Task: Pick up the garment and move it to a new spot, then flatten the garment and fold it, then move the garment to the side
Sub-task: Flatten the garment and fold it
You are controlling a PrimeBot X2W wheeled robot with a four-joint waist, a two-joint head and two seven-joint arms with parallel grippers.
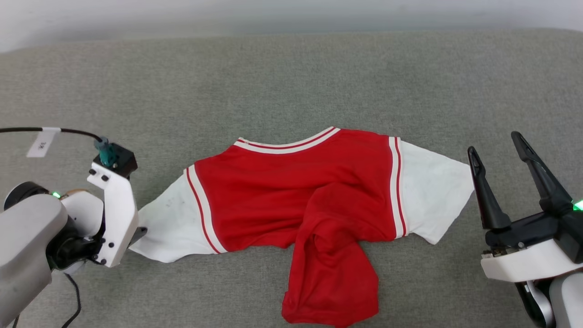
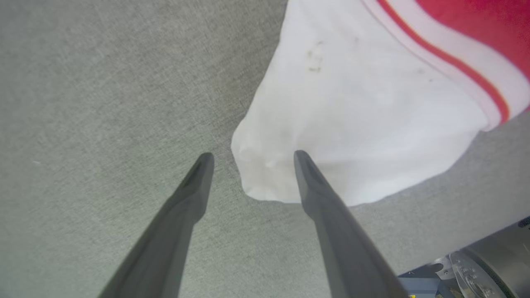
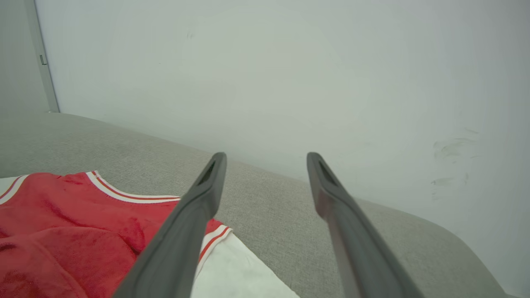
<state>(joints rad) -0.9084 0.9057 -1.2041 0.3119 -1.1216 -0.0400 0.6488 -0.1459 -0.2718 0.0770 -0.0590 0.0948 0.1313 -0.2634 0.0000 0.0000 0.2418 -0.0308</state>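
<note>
left claw (image 2: 253, 154) – garment (image 1: 273, 191) – blurred tag (image 1: 42, 142)

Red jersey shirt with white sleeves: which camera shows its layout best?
Head view: the whole red jersey shirt lies spread on the grey fabric surface, lower part bunched. Left wrist view shows one white sleeve close up; right wrist view catches the striped collar and a sleeve corner.

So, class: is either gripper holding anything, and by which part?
Nothing is held. The left gripper stands open at a white sleeve tip of the garment; the right gripper is open, clear of it.
</note>
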